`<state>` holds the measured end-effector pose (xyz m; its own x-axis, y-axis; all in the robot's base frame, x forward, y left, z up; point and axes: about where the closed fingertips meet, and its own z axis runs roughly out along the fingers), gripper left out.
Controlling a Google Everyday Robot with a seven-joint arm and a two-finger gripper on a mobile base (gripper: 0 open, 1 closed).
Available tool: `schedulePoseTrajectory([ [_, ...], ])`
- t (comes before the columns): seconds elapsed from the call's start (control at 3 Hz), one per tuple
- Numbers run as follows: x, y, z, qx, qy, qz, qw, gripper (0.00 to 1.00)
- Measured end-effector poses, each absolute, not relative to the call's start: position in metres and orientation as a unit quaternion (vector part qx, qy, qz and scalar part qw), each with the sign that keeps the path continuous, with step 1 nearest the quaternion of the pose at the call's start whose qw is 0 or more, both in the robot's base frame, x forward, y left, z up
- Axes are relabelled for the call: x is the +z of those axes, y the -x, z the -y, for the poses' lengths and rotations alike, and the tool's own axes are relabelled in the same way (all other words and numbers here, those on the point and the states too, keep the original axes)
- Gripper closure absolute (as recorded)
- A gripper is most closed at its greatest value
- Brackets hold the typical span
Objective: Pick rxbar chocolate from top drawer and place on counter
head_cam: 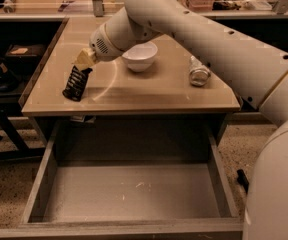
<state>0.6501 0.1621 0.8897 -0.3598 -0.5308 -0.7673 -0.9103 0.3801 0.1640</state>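
Rxbar chocolate [77, 82] stands tilted at the counter's [149, 91] left front, lower end on or just above the surface, can't tell which. Gripper [85, 59] is right above it, fingers opening at the bar's top end. White bowl [139, 55] sits mid-counter, can [199, 70] lies to the right. Top drawer [134, 191] is pulled out below.

This is looking like a robotics lab: a white robot arm [209, 39] is reaching over a beige bench [149, 91], its pincer [84, 64] releasing the rxbar chocolate [76, 83] at the bench's left side. Cluttered equipment [234, 1] is lining the back worktop, and a speckled hard floor [4, 194] is running underneath.
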Motion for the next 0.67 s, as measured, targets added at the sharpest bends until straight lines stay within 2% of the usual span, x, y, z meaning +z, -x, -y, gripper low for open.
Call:
schedulePoseTrajectory([
  [0.67, 0.8897, -0.6500, -0.1621, 0.300, 0.469, -0.768, 0.316, 0.36],
])
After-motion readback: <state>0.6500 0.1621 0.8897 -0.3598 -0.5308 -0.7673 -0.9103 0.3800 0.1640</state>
